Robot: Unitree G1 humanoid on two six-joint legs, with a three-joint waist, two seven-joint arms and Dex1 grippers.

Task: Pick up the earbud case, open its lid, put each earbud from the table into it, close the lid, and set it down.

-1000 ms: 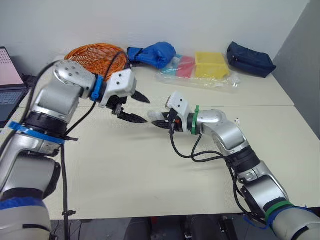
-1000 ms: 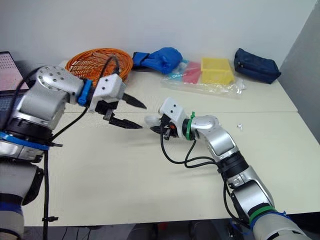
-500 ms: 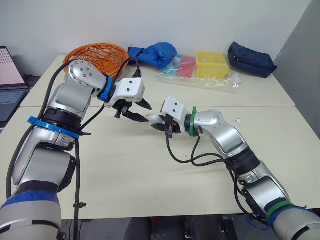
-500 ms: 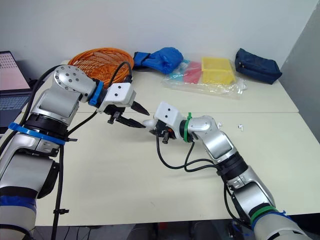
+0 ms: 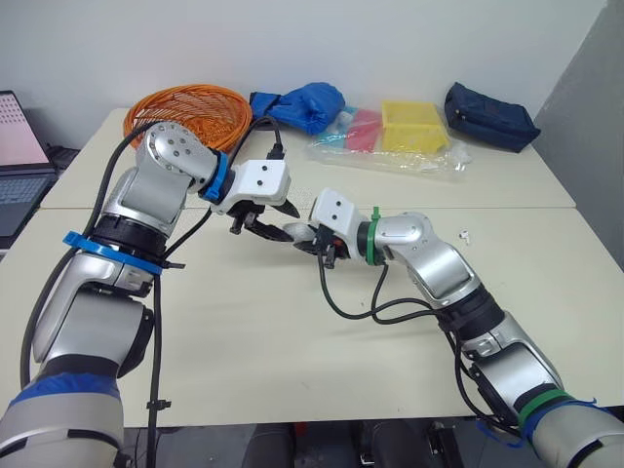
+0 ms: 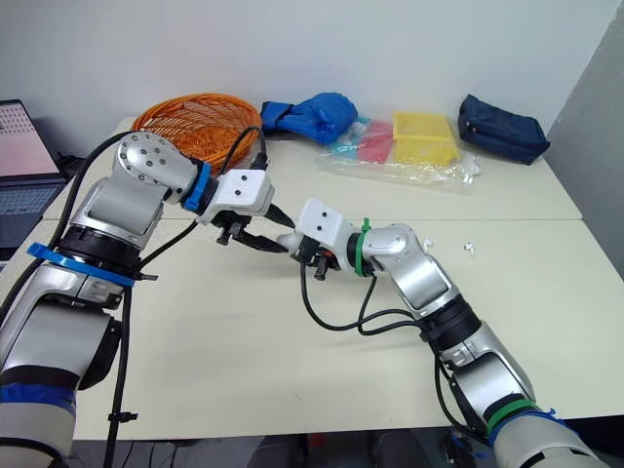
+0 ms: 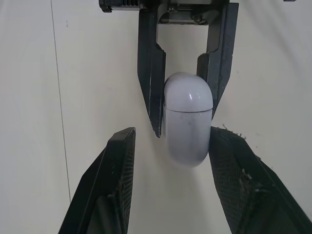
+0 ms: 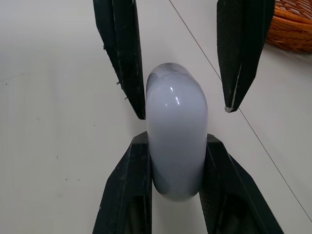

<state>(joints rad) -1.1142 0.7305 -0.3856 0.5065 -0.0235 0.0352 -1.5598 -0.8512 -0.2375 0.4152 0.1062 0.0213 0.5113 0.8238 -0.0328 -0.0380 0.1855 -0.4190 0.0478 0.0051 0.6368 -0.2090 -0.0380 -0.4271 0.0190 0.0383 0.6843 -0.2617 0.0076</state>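
Mid-frame, the right pincer (image 5: 314, 239) grips the earbud case (image 7: 187, 122), its long axis pointing into the open left pincer (image 5: 284, 223).

1 earbud case (image 7: 187, 122) (white), 1 basket (image 5: 190, 107)

Both arms are brushed silver, built of rounded segments. The left arm (image 5: 156, 190), at the frame's left, wears blue bands (image 5: 215, 178) at its joints; the right arm (image 5: 434, 261) wears green ones (image 5: 371, 237). Each ends in a white boxy wrist housing (image 5: 261, 182), trailed by a looping black cable (image 5: 341, 304). The left gripper (image 7: 173, 134) and right gripper (image 8: 175, 137) have tapered black fingers (image 7: 117, 185) with a fine mesh texture inside.
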